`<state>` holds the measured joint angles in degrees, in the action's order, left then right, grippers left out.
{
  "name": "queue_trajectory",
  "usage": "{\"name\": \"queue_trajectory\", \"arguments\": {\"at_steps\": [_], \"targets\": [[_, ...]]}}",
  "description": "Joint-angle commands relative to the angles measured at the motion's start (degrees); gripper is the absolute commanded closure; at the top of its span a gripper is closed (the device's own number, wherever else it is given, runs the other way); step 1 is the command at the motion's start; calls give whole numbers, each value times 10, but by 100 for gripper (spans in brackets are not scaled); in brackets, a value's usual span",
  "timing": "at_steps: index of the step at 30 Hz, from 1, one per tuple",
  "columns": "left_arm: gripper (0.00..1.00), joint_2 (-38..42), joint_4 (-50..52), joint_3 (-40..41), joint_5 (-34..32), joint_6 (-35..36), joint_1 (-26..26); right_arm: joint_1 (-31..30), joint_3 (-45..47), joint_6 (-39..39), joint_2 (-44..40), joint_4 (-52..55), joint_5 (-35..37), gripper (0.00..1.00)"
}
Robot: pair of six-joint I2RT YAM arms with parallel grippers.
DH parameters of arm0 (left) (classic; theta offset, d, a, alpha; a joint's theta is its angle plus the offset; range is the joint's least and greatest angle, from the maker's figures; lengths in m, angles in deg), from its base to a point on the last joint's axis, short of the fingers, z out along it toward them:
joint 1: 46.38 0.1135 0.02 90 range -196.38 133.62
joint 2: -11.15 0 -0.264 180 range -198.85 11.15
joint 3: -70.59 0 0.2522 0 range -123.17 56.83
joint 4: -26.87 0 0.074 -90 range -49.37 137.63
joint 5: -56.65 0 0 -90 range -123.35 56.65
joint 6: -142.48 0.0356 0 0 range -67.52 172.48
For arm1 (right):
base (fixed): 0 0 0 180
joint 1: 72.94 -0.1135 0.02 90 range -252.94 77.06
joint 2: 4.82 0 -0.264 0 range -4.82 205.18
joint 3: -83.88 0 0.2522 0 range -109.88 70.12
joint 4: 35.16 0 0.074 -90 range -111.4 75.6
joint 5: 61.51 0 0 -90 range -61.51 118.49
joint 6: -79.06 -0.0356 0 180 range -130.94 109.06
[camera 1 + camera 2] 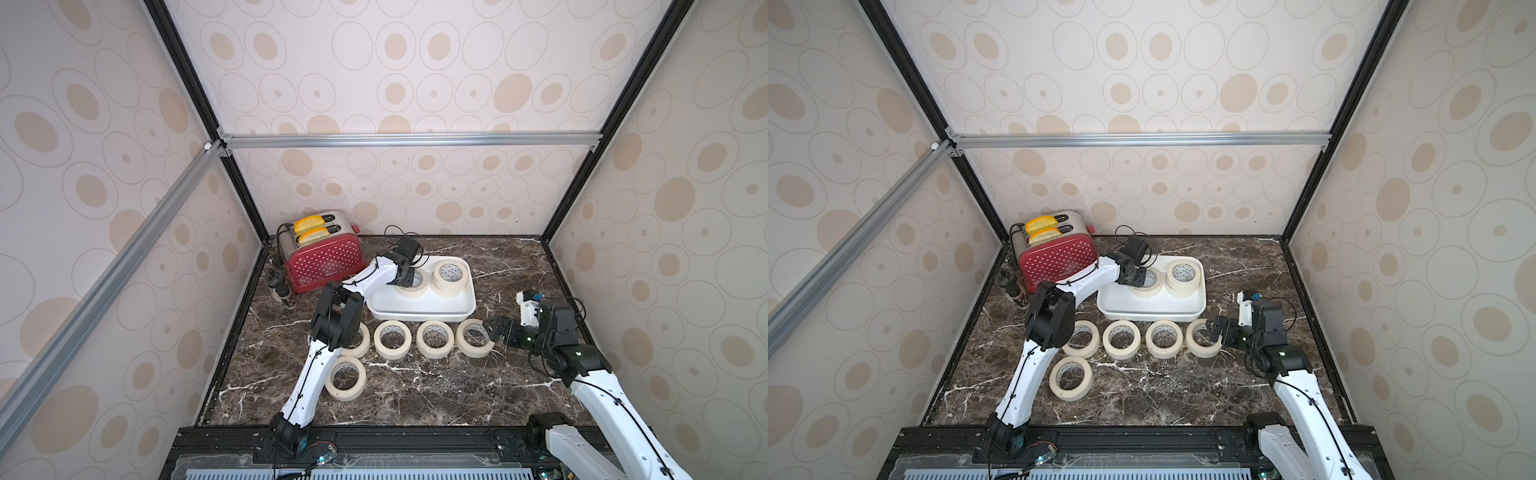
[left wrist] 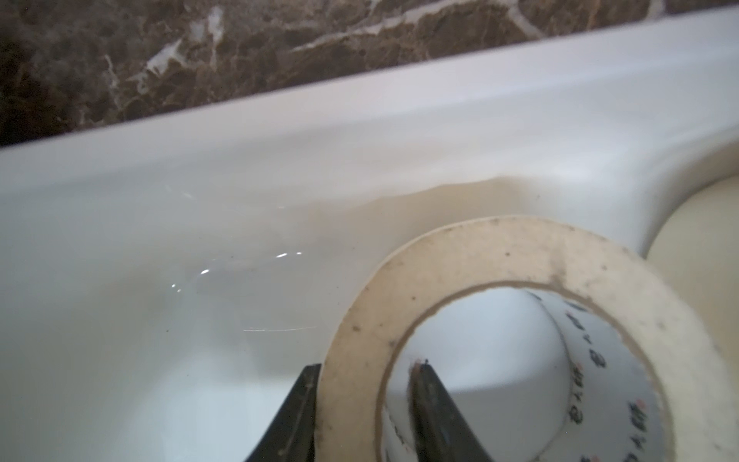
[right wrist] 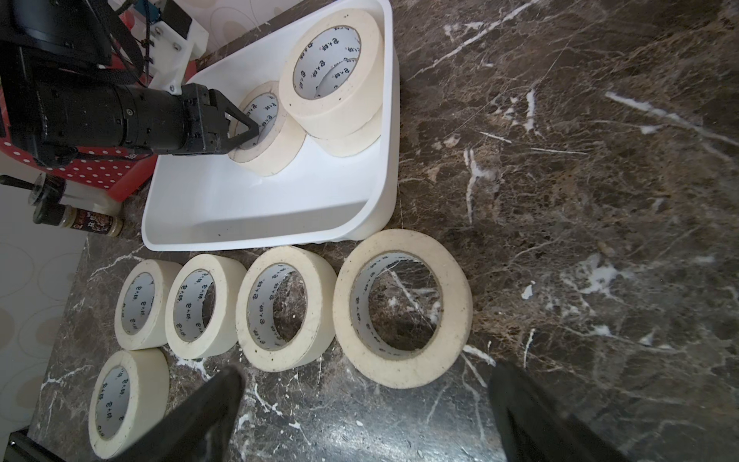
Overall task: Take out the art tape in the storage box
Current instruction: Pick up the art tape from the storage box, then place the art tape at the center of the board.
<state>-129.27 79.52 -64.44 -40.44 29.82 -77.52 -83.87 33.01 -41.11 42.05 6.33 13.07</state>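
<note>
Brown marble tabletop (image 1: 436, 395) veined in white, boxed in by walls papered with beige ovals (image 1: 395, 83): a shallow white plastic storage tray (image 1: 428, 305) sits toward the back beside a red white-dotted toaster (image 1: 328, 266). The tray's long side runs parallel to the table's front edge. Three cream masking-tape rolls are in it: a single roll (image 1: 420, 291) lying flat, and close beside it a stack of two (image 1: 451, 291), the upper one set slightly off-centre. Five more lie out on the marble, a row of four (image 1: 392, 353) just in front of the tray and a fifth roll (image 1: 345, 395) nearer the front. Every roll rests on its flat face, core axis pointing straight up. The left gripper (image 3: 257, 128) reaches into the tray, jaws pinched on the single roll's wall — one black finger (image 2: 436, 408) inside the printed core, the other finger (image 2: 296, 416) against the outside. That roll looks to be resting on the tray floor. The right gripper (image 1: 491, 330) hangs just beside the row's end roll (image 1: 473, 352) — jaws spread wide, holding nothing.
</note>
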Motion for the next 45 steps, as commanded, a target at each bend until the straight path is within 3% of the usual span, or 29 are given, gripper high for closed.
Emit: {"name": "queue_trajectory", "arguments": {"at_steps": [1,11,30,45], "targets": [[68,-11,20,-16,2,9,3,2,3,-1,1,-6,4,0],[81,41,-13,23,19,2,4,2,7,-1,-8,-3,9,0],[85,228,-99,185,19,-14,3,2,19,-9,-22,-7,7,0],[86,451,-160,414,19,-43,-12,2,18,-9,-8,-25,-1,0]]}}
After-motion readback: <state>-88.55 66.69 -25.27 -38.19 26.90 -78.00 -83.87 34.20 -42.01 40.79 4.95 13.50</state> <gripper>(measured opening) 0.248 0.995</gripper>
